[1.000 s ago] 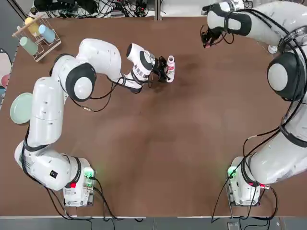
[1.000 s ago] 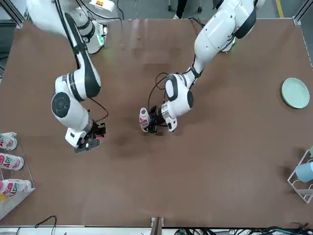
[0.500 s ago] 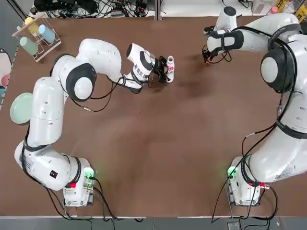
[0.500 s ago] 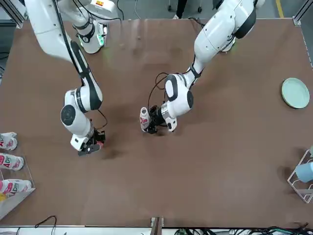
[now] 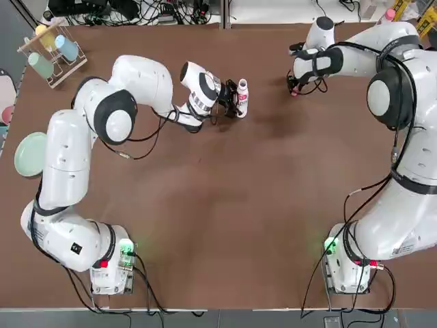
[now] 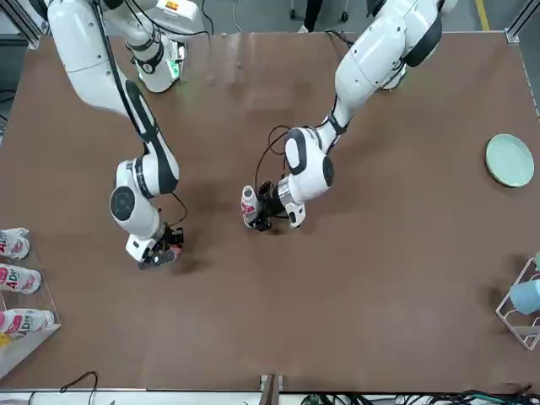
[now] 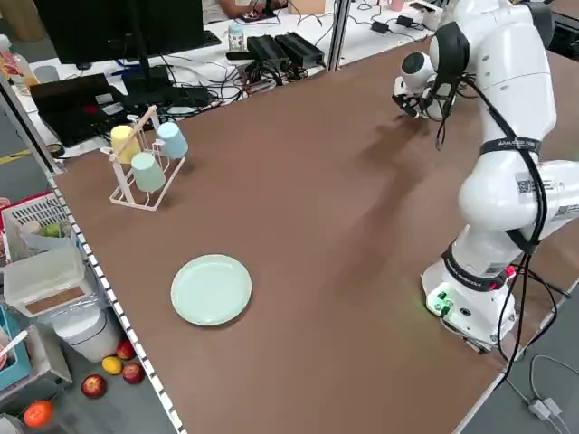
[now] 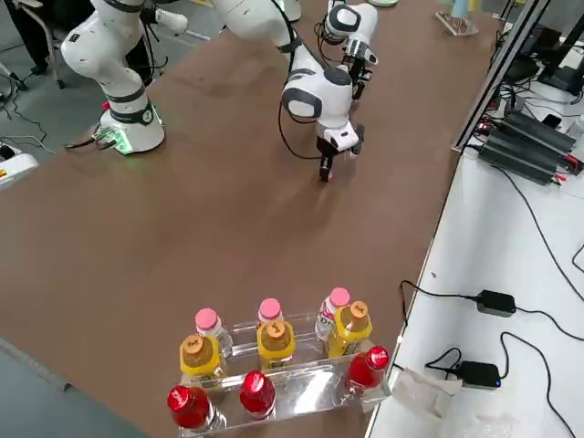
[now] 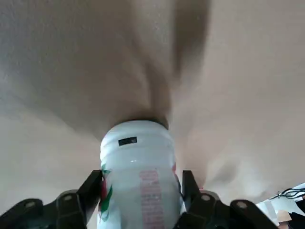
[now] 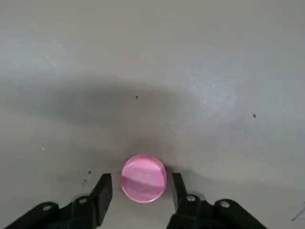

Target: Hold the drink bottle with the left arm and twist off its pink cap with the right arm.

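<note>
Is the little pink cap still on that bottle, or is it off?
Off. The pink cap lies on the table between the right hand's fingers, far from the drink bottle, which the left hand grips.

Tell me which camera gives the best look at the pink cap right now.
The right wrist view: the pink cap sits large between the right gripper's fingers, on the table. Top, front and right side views show only a speck at that gripper; the left side and left wrist views show nothing of it.

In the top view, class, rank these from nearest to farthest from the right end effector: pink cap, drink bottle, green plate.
1. pink cap, at the right end effector, far side.
2. drink bottle, mid-table, in the left end effector.
3. green plate, at the left edge.
</note>
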Available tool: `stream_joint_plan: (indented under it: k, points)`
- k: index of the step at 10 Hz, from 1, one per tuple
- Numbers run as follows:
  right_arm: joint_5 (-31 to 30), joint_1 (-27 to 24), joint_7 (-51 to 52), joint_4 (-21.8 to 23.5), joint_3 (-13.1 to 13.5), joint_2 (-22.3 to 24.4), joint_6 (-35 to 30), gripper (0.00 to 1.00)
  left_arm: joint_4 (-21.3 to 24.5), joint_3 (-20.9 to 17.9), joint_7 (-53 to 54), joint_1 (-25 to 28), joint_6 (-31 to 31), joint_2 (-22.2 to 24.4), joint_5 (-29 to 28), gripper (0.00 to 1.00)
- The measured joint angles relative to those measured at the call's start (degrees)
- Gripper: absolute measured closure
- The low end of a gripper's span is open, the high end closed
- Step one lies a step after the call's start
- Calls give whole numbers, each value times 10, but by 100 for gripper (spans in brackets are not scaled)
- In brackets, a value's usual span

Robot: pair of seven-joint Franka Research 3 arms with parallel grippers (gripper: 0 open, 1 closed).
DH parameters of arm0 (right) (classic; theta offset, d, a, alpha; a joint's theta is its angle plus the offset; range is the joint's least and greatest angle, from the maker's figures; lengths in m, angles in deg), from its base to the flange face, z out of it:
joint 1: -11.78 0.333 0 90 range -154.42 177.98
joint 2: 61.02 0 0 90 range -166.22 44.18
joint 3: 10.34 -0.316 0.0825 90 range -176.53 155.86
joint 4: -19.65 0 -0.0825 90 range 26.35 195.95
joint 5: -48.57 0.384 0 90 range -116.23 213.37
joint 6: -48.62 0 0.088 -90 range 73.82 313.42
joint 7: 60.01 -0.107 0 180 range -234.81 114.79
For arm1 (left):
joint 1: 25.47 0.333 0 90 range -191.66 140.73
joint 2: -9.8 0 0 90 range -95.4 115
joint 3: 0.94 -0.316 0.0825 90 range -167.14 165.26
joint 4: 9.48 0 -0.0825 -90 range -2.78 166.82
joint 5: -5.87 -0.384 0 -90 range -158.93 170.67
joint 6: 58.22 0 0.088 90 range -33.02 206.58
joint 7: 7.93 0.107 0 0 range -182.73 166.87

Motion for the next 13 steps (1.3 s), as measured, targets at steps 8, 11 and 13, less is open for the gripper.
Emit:
stream_joint_plan:
  k: [8,11,13]
  points:
    - [1,-60,3,-108,1,146,-323,0,-16,-9,3,-7,0,-6,0,0]
    - [3,-93,3,-199,1,165,-445,0,-18,-15,13,-7,-4,-7,-27,0]
    - [4,-111,3,-263,3,189,-525,0,-21,-22,25,-6,-19,-7,-42,0]
